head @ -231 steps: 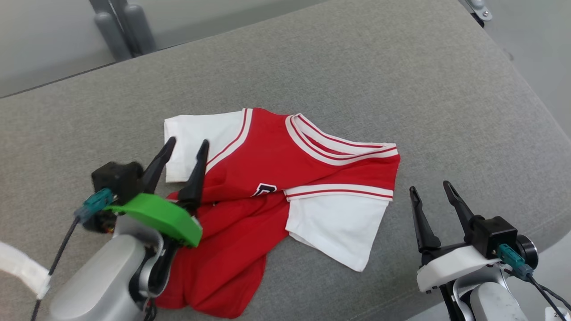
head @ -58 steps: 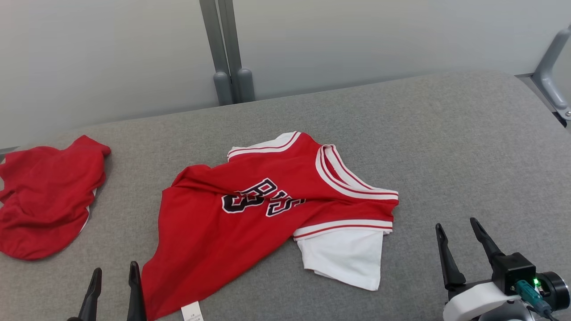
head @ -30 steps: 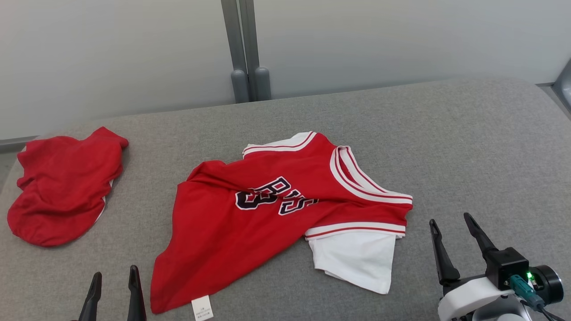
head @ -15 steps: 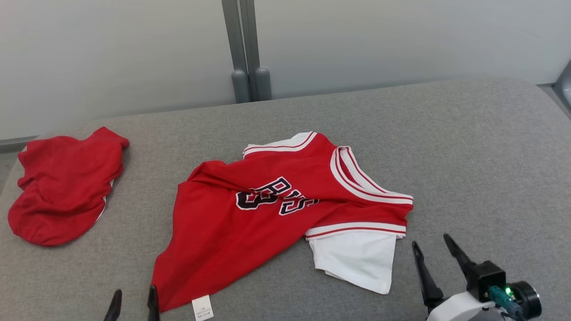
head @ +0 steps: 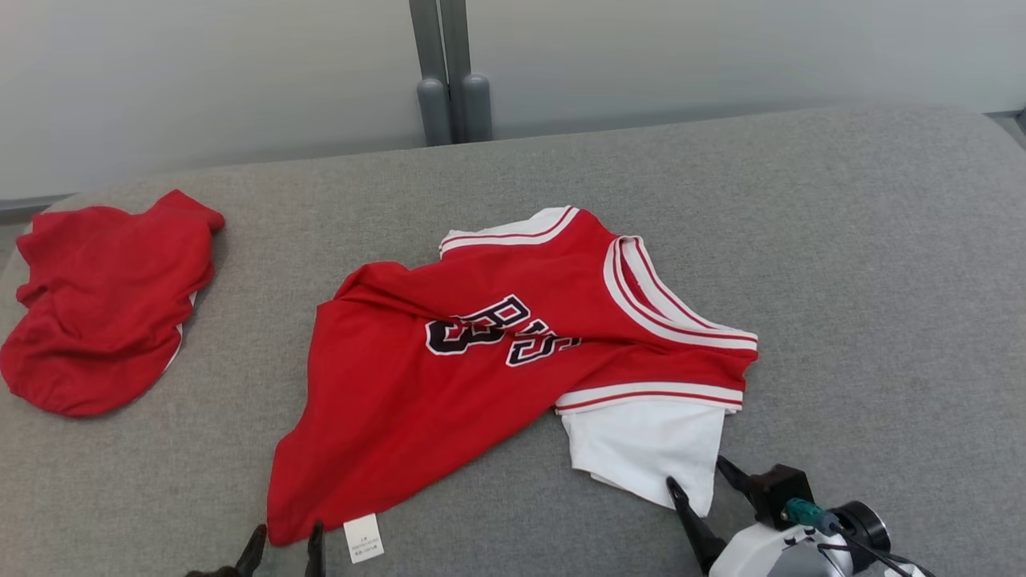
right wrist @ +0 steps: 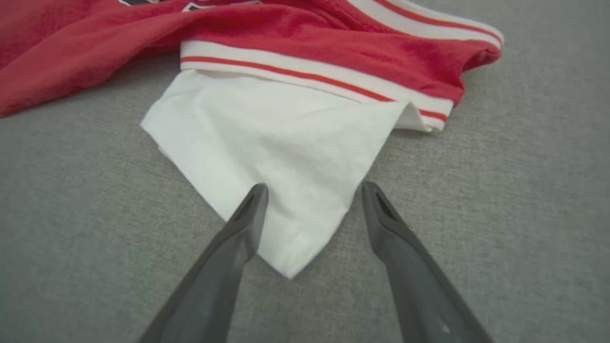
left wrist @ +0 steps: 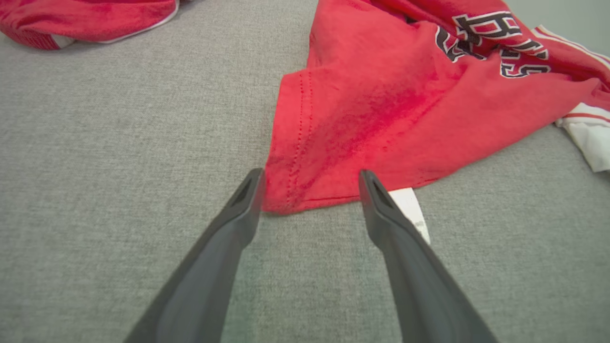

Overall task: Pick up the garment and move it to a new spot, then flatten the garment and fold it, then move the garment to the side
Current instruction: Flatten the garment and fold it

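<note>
Two hands open, each lined up on an edge of the red short-sleeved jersey (head: 449,401) with white sleeves and black lettering.

Jersey lies rumpled, not flat, mid-way across the grey fabric-covered worktop (head: 866,264): striped collar toward robot's right, hem at the near left. Status left hand (left wrist: 310,177): fingers apart, tips straddling the hem's near corner, white label tag (left wrist: 410,202) just beside the right finger; contact with the cloth can't be confirmed. Status right hand (right wrist: 314,187): fingers apart, one on each side of the near white sleeve (right wrist: 286,143) where it tapers to a pointed corner, low over the worktop. Second red garment (head: 104,296) bunched at the worktop's far-left end, well apart from the jersey. Pair of grey posts (head: 453,96) behind the far edge.
</note>
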Controlling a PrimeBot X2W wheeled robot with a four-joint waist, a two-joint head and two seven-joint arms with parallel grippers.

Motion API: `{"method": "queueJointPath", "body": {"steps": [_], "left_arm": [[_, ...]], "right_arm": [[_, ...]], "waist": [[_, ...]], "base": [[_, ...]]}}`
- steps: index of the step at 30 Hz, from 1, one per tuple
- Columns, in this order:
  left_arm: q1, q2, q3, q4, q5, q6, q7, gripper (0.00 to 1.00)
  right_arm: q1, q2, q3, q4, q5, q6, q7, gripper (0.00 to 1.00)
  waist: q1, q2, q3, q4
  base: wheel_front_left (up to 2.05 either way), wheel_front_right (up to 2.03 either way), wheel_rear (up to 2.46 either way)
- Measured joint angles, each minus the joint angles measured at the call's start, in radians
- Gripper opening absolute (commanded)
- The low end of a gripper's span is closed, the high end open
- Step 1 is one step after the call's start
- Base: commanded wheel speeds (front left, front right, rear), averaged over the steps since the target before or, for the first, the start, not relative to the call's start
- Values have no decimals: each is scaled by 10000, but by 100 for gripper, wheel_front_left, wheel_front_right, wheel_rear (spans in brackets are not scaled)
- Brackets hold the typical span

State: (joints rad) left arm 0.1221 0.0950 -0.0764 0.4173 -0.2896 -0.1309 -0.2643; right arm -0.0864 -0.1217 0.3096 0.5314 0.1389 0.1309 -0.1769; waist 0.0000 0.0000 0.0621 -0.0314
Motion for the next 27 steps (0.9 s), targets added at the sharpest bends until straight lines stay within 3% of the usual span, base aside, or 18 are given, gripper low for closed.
{"method": "queueJointPath", "body": {"steps": [7,8,9,10,15,19,23,27], "left_arm": [[-999,257,-343,1041,-94,0,79,100],[-1101,293,-472,1183,-155,0,79,89],[-1186,309,-546,1290,-259,0,115,47],[-1296,360,-663,1404,-351,0,173,0],[-1478,608,-1185,1484,-1156,0,360,0],[-908,915,-1398,188,-2219,0,677,0],[118,1787,-1108,-2397,-2725,52,1423,0],[745,2245,-633,-6132,-3425,320,2573,0]], "right_arm": [[-745,-94,523,276,230,0,284,100],[-820,-96,602,316,322,0,355,100],[-876,-111,692,336,372,0,382,86],[-938,-125,813,337,514,-4,391,1],[-1053,-347,1434,-81,2025,-4,571,0],[-842,-955,1417,-1714,3553,-2,665,0],[-434,-2146,502,-4435,4621,-4,1139,0],[-258,-3315,-740,-7365,5033,-4,2213,0]], "waist": [[0,0,598,74],[0,0,681,83],[0,0,740,90],[0,0,808,97],[0,0,896,92],[0,0,774,-36],[0,0,656,-211],[0,0,672,-419]], "base": [[0,0,0],[0,0,0],[0,0,0],[0,0,0],[0,0,0],[0,0,0],[0,0,0],[0,0,0]]}}
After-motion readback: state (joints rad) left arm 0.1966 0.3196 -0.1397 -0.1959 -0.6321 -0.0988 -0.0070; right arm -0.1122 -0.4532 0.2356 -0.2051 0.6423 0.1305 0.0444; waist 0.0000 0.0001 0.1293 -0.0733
